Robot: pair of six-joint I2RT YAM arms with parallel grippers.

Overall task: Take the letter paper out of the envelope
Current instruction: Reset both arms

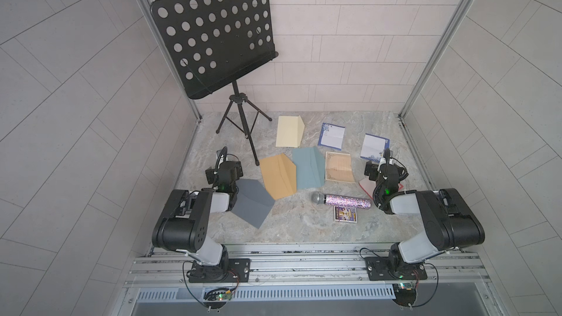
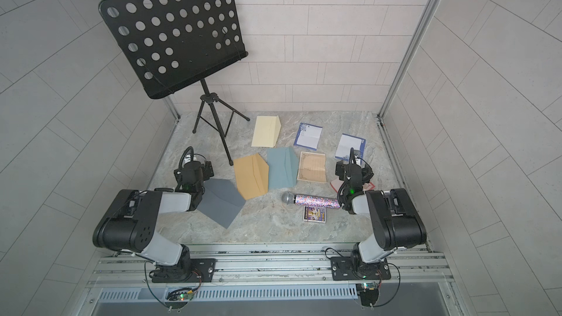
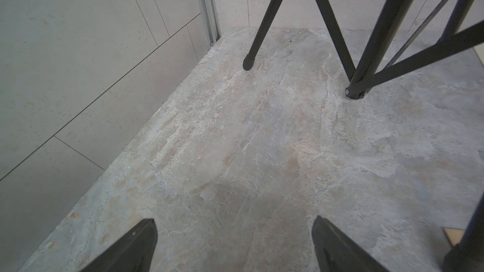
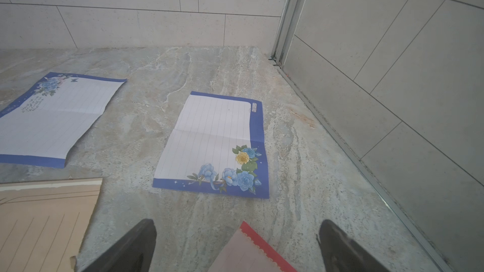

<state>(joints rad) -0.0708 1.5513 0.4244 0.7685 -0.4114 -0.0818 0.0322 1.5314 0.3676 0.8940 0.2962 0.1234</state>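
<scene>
Nearest the base rail: small picture card [image 1: 345, 214] flat on the counter [image 1: 298, 229], just beside the glitter-handled microphone [image 1: 340, 201] lying on its side behind it.

Left side, partly under the left arm [image 1: 213, 203]: grey envelope [image 1: 254, 203], flap open. Left jaws spread wide, gripping nothing, over bare counter. In the left wrist view, fingertips [image 3: 136, 247] far apart with only stone between.

Right side: right jaws likewise spread wide and empty, poised over the corner of a pink sheet [image 4: 248, 249] with a red scalloped edge.

Mid-counter, in a row:
- orange envelope [image 1: 278, 176], flap open, lower corner touching the grey one
- teal envelope [image 1: 308, 167], overlapping the orange one's edge
- tan lined letter paper [image 1: 339, 167] with an ornate border, out in the open, just beside the teal envelope

Farther back: blue-bordered letter sheet [image 1: 374, 147] with printed flowers, unfolded and creased, and a second blue-bordered sheet [image 1: 332, 135] near it but apart. Cream envelope [image 1: 289, 131] to their left, flap open.

Farthest, back left corner: black perforated music stand [image 1: 213, 34] on a tripod.

Cannot tell whether any envelope holds paper inside.
</scene>
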